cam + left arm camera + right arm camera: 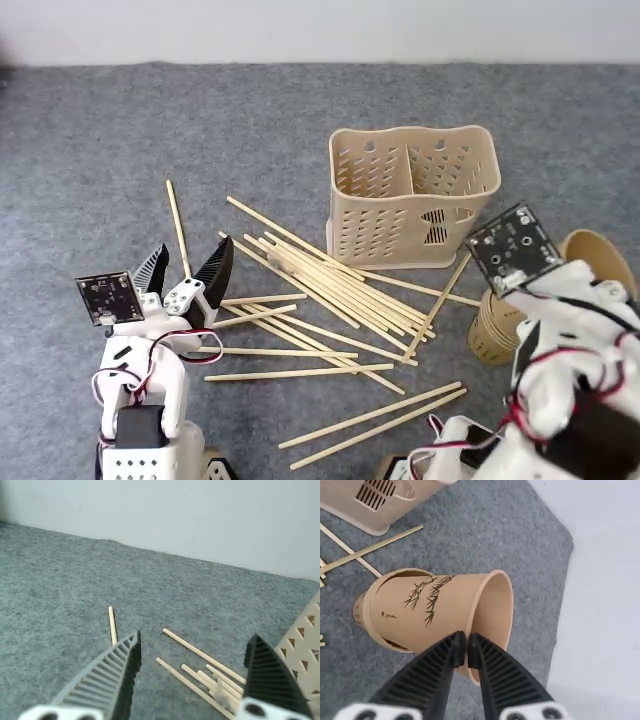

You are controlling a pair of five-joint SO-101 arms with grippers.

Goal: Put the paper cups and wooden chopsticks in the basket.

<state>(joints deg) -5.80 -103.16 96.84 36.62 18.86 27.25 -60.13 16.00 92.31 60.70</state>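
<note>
Working two loads at once, I place each claw at its own. My left claw [195, 245] hangs released, jaws spread wide, above the wooden chopsticks [330, 285], which lie scattered on the grey mat [100, 140] in front of the basket [400, 225] and to its left. That spread suits straddling a single stick. My right claw [465, 636] is clenched at the rim of the paper cups [420, 610], which stand nested, the top one tilted, just right of the basket. The thin wall appears pinched between the jaws, and I judge it the only firm hold available.
</note>
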